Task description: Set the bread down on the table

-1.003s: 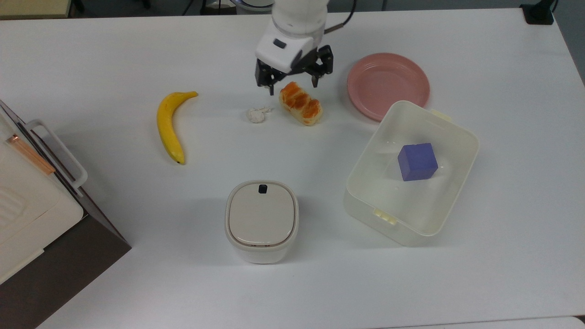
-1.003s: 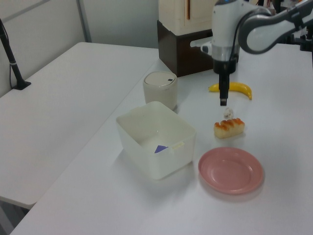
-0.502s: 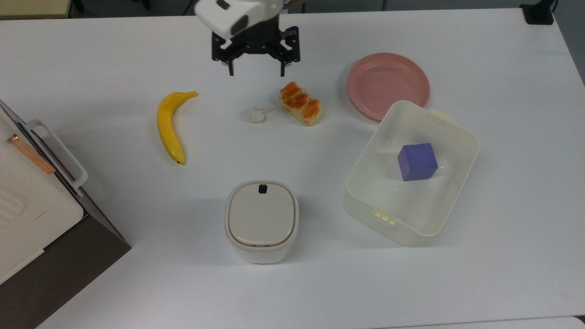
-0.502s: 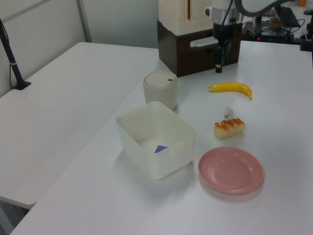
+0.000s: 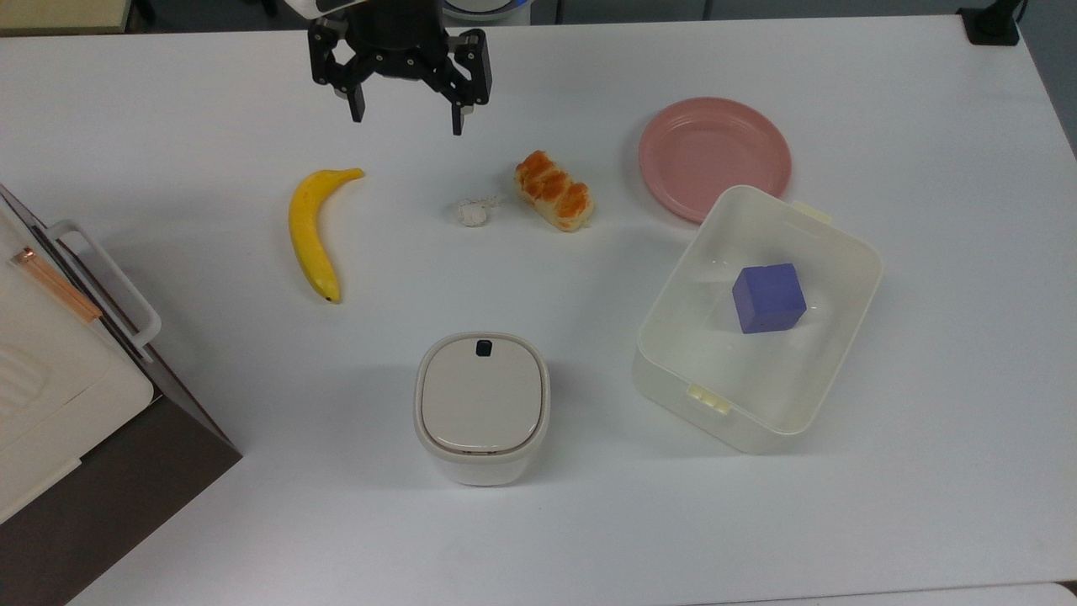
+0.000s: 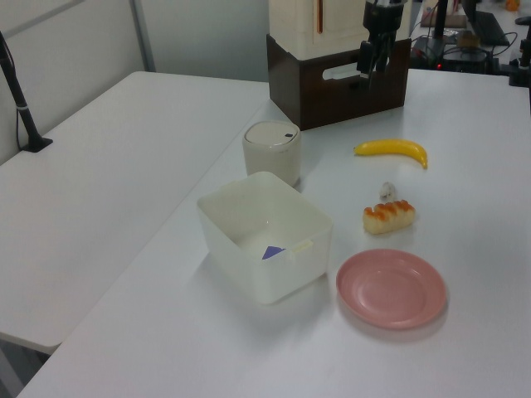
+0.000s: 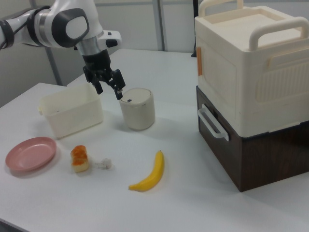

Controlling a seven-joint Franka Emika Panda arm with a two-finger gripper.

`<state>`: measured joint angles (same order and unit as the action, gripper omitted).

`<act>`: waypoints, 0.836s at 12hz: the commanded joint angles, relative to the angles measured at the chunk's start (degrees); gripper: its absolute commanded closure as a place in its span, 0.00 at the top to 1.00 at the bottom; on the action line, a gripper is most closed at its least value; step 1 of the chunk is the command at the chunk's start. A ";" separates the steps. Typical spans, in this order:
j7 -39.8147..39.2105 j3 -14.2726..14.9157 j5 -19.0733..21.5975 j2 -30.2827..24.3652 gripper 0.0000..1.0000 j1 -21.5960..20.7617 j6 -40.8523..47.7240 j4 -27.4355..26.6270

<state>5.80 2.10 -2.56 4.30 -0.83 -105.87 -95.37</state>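
You find the small oblong golden-brown bread roll (image 5: 554, 190) resting on the flat white tabletop (image 5: 589, 522), between its far edge and centre. The black two-finger gripper (image 5: 403, 118) hangs above, jaws spread, empty. Expect light, soft, crushable bread; grip gently across its short sides.

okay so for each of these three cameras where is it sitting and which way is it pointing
Top view: overhead, looking down on the table; open end effector at its upper edge.
Left view: raised, beyond the plate end, looking along the table toward the stacked boxes; end effector shows.
Right view: low, at the opposite end; arm and end effector show.
All share the bread and banana.
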 commanded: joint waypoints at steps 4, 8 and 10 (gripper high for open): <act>3.87 0.28 2.21 -0.08 1.00 -1.19 4.00 3.61; -2.55 -0.34 2.29 0.00 1.00 -1.37 6.46 3.52; -2.54 -0.43 2.47 0.00 1.00 -1.46 6.55 3.52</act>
<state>4.68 1.50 -0.81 4.32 -1.76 -101.30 -92.75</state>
